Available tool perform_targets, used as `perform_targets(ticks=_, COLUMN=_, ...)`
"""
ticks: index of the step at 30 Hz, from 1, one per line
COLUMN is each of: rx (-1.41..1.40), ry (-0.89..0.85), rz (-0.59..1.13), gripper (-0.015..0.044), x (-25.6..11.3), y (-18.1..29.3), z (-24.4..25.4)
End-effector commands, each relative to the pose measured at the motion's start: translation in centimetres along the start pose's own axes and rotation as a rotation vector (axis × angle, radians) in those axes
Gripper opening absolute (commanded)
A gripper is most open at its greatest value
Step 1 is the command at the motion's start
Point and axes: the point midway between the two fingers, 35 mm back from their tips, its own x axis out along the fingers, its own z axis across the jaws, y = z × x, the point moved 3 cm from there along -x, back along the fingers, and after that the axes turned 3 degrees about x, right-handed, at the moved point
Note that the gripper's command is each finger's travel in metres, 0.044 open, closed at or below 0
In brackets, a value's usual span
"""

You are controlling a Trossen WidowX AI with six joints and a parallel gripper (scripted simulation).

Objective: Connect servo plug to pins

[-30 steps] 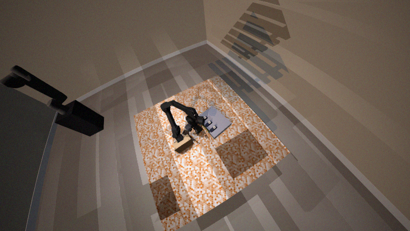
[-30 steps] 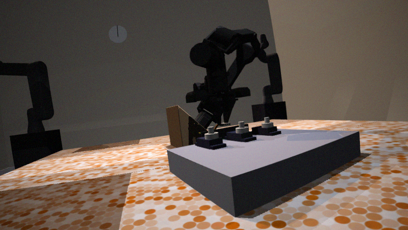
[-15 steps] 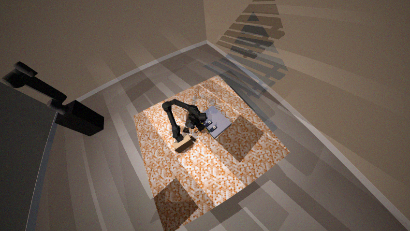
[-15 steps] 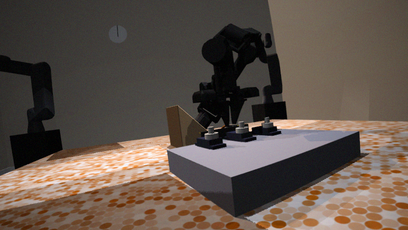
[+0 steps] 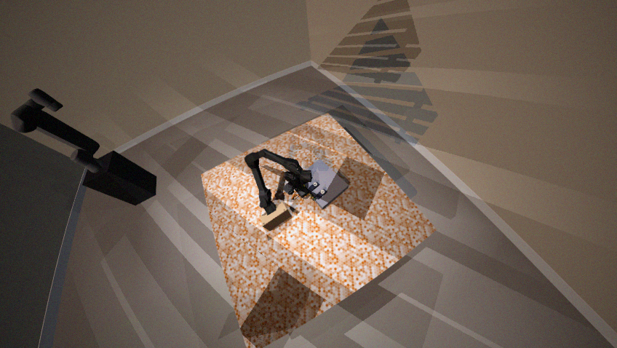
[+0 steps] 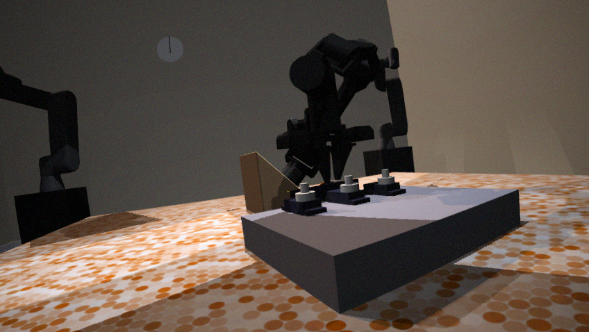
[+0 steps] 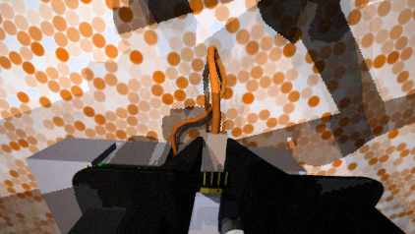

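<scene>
My gripper is shut on the small pale plug, which sits between the fingertips in the wrist view. The orange wire leaves the plug's far end and loops away, with a darker wire beside it. Several thin metal pins show just below the plug's near end, roughly in line with it; I cannot tell if they touch. A yellow band lies behind them; its dot is not visible. The grey-lilac holder carries dark blue servo motors with white round horns.
A tan wedge block stands at the arm's base. A green board edge shows left of the fingers. Another black arm stands away from the table. Shadows cross the orange-dotted table top.
</scene>
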Motion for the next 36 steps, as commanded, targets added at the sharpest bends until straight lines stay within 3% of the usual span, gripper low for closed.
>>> perform_targets(ticks=1, rx=-0.002, ry=0.002, rz=-0.001, gripper=0.0000, x=0.1, y=0.0, z=0.1)
perform_targets(ticks=34, rx=-0.003, ry=0.002, rz=0.000, gripper=0.0000, x=-0.1, y=2.0, z=-0.4)
perform_targets(ticks=36, rx=-0.003, ry=0.002, rz=0.000, gripper=0.0053, x=0.0, y=1.8, z=-0.1)
